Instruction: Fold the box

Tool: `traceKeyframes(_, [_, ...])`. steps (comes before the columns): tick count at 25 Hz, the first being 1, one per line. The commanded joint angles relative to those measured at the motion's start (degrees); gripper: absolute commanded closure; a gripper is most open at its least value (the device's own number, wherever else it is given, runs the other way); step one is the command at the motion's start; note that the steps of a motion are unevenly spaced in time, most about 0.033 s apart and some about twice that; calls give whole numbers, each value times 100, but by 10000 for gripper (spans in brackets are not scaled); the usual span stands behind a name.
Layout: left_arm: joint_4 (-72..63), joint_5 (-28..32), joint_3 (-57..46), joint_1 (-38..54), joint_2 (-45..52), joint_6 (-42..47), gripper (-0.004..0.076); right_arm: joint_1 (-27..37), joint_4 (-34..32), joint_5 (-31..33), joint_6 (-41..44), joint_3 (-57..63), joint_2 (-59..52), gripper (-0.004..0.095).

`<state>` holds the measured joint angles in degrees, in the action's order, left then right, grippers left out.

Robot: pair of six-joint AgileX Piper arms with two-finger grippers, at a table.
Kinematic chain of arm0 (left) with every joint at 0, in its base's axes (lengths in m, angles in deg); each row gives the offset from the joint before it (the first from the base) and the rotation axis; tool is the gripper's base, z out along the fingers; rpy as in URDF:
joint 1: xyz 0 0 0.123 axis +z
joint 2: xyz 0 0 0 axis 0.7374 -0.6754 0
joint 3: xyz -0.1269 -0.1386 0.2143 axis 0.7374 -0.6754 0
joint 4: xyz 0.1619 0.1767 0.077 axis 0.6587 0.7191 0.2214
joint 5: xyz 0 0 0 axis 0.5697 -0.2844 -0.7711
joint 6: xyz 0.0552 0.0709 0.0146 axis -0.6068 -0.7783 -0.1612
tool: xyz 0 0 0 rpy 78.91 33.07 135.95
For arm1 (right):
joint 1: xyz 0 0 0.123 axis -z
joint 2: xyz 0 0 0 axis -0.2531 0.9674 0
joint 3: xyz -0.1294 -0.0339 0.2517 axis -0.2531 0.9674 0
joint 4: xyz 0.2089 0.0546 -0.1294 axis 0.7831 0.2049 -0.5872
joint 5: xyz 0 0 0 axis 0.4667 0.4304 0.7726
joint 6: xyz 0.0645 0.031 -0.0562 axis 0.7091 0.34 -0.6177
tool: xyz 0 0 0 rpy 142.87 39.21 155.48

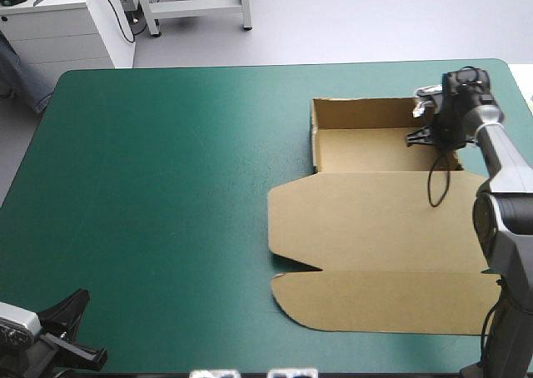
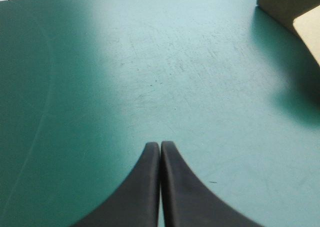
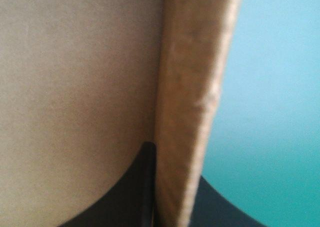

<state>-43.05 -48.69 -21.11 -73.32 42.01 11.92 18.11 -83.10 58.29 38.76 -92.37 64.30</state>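
right gripper (image 3: 172,167): clenched on the box (image 1: 383,220). its black fingers are all but closed astride the right wall (image 3: 195,87) of the tray, one finger (image 3: 142,187) inside against the board, the other outside and mostly hidden behind the wall's edge. in the high view this gripper sits over the tray's right wall, toward its near end, with the arm reaching in from the table's right side.

box: an open tray (image 1: 379,149) with the back wall and left wall raised. the lid (image 1: 379,220) is raised off the table, extending from the tray toward the near edge. a rounded front flap (image 1: 383,303) extends beyond a notch on the lid's left side. the box occupies the right half of the table, the tray at the far end, and the flap's right end passes under the right arm.

left gripper (image 2: 160,144): clenched and empty, its fingers meeting in a single point well above bare teal-green cover (image 2: 150,62). it is at the table's near left corner, well apart from the box. a corner of the brown board shows far ahead of it and to one side.
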Motion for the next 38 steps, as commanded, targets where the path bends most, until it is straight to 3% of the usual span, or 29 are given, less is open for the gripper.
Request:
traceKeyframes(1, [56, 391, 109, -25, 47, 44, 732, 934, -935, -371, -116, -138, -298, 926])
traceKeyframes(7, [56, 391, 109, -25, 47, 44, 732, 2154, -1037, -1265, -434, -138, -298, 928])
traceKeyframes(12, [56, 391, 109, -25, 47, 55, 732, 2306, -565, -1178, -994, -138, -236, 908])
traceKeyframes(14, [56, 391, 109, -25, 47, 55, 732, 2295, -134, -973, -1597, -138, -236, 807])
traceKeyframes(15, [56, 391, 109, -25, 47, 55, 732, 2295, -35, -959, -1644, -138, -236, 695])
traceKeyframes(17, [56, 391, 109, -25, 47, 55, 732, 2295, -10, -855, -1667, -246, -236, 561])
traceKeyframes(20, [56, 391, 109, -25, 47, 55, 732, 2295, -25, -731, -1667, -544, -236, 434])
traceKeyframes(22, [56, 391, 109, -25, 47, 55, 732, 2295, -3, -644, -1656, -775, -236, 402])
traceKeyframes(29, [56, 391, 109, -25, 47, 55, 732, 2275, -1, 414, -1529, -2158, -236, 404])
traceKeyframes(31, [56, 391, 109, -25, 47, 55, 732, 2275, 108, 446, -1157, -2511, -341, 426])
traceKeyframes(33, [56, 391, 109, -25, 47, 55, 732, 2261, 559, 446, -1199, -2608, -573, 545])
traceKeyframes(36, [67, 391, 109, -25, 47, 55, 732, 2262, 1471, 446, -1405, -2652, -1043, 863])
traceKeyframes(37, [67, 391, 109, -25, 47, 55, 732, 2262, 1865, 446, -1482, -2652, -1202, 924])
traceKeyframes(38, [67, 391, 109, -25, 47, 55, 732, 2262, 2615, 446, -1713, -2652, -1495, 924])
